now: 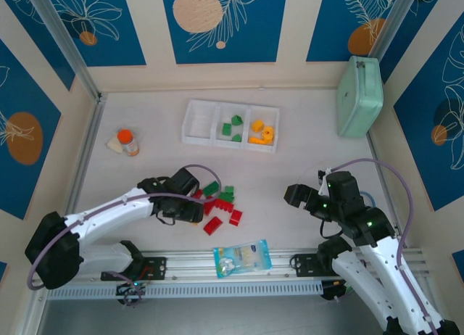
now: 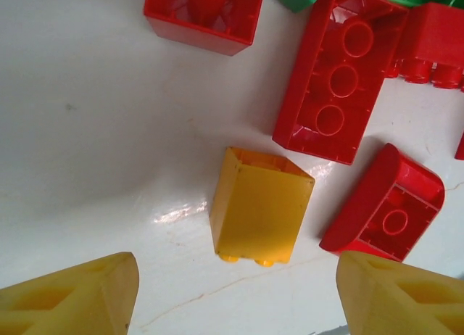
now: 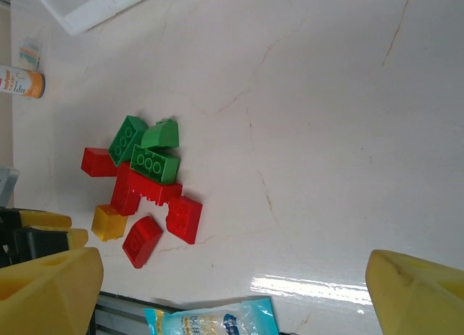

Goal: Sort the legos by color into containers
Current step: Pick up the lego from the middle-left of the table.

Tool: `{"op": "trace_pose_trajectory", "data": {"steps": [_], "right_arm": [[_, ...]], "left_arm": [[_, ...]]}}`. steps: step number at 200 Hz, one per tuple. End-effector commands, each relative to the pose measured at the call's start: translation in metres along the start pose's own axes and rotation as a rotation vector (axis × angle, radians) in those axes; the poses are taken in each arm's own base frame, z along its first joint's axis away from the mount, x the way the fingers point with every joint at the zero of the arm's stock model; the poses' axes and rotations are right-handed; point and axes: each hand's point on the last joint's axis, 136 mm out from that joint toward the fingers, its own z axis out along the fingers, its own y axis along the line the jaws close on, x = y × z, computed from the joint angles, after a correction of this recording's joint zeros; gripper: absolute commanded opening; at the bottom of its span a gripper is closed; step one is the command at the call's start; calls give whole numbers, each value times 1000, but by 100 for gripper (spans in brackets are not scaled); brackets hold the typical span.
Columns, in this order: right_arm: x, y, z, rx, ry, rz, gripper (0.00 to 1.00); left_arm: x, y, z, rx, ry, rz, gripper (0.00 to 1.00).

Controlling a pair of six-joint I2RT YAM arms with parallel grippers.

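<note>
Left gripper [image 2: 232,306] hangs low over the table [image 2: 87,132], yellow fingers [image 2: 72,295] spread wide and holding nothing; a yellow brick [image 2: 259,204] lies on its side just ahead of the gap between them. Just beyond, to its right, sit a curved red brick [image 2: 384,215] and a long red brick [image 2: 337,74], with green bricks [image 3: 148,154] farther on. Right gripper [image 3: 232,291], likewise spread and empty, is well apart from the pile. Far ahead of both, the white tray [image 1: 194,125] holds green pieces [image 1: 233,128] in its middle compartment, yellow-orange ones [image 1: 259,132] in its right
</note>
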Motion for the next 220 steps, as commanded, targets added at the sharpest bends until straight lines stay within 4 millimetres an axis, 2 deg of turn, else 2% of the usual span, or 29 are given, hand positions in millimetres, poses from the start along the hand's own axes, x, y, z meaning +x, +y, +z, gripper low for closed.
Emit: {"op": "trace_pose_trajectory", "data": {"steps": [1,40,82,103,130,156,190,220], "right_arm": [[-2,0,3,-2,-6,-1,94],[-3,-1,5,10,-2,-6,94],[-4,-2,8,13,-2,-8,94],[-4,-3,9,17,-4,-7,93],[-5,-2,7,16,-5,-10,93],[-4,-2,6,14,-6,-10,93],[-4,-2,6,11,-9,-12,94],[-4,-1,6,9,-9,-12,93]], "left_arm": [[5,-7,11,28,42,47,68],[9,-6,26,15,92,61,62],[12,-8,35,26,111,70,61],[13,-9,39,27,132,76,50],[16,-5,43,3,151,81,47],[16,-1,45,-21,153,81,44],[18,10,45,-82,159,80,34],[14,6,36,-80,125,84,26]]}}
